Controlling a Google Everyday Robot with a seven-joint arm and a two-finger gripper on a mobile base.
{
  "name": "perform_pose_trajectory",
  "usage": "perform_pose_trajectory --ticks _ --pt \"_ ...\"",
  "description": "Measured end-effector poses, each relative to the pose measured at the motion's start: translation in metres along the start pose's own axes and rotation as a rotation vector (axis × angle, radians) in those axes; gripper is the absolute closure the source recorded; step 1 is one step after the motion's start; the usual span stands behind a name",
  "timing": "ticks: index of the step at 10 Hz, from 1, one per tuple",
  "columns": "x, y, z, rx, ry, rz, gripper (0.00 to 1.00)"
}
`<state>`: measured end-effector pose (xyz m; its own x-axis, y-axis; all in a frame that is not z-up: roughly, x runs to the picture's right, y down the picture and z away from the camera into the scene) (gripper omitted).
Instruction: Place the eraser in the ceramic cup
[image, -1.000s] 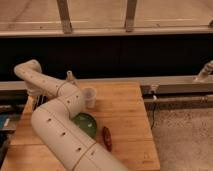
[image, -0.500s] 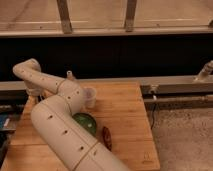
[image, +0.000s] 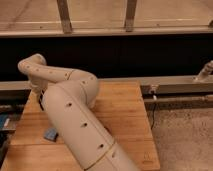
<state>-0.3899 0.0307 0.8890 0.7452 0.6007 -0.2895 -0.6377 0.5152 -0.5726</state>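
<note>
the arm (image: 75, 117) has swung across the tabletop (image: 125, 112), hiding ceramic cup and bowl; the gripper sits behind it, left rear. i cannot tell its state, and placement is unconfirmed.

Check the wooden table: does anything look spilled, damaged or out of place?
Nothing visible stands out. The robot arm hides much of the wooden table, and the gripper is partly in sight at the left rear. The grey-blue pad lies flat beside the arm.
</note>
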Motion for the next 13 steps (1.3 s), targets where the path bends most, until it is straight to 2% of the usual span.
perform_pose_trajectory --ticks 1,3,5,6,8,10,11,12,13 --pt "0.0 -0.003 -0.018 0.013 -0.035 0.006 1.0" --pt "0.005 -0.018 -0.067 0.063 -0.139 0.032 1.0" --pt "0.013 -0.037 -0.093 0.101 -0.205 0.065 1.0" --pt "0.018 -0.049 -0.11 0.121 -0.25 0.086 1.0" --pt "0.026 -0.073 -0.13 0.145 -0.291 0.127 1.0" --pt "0.042 -0.096 -0.165 0.178 -0.343 0.195 1.0" --pt "0.049 -0.101 -0.175 0.177 -0.368 0.221 1.0" --pt "0.055 -0.109 -0.183 0.185 -0.384 0.241 1.0" --pt "0.055 -0.106 -0.182 0.179 -0.384 0.242 1.0"
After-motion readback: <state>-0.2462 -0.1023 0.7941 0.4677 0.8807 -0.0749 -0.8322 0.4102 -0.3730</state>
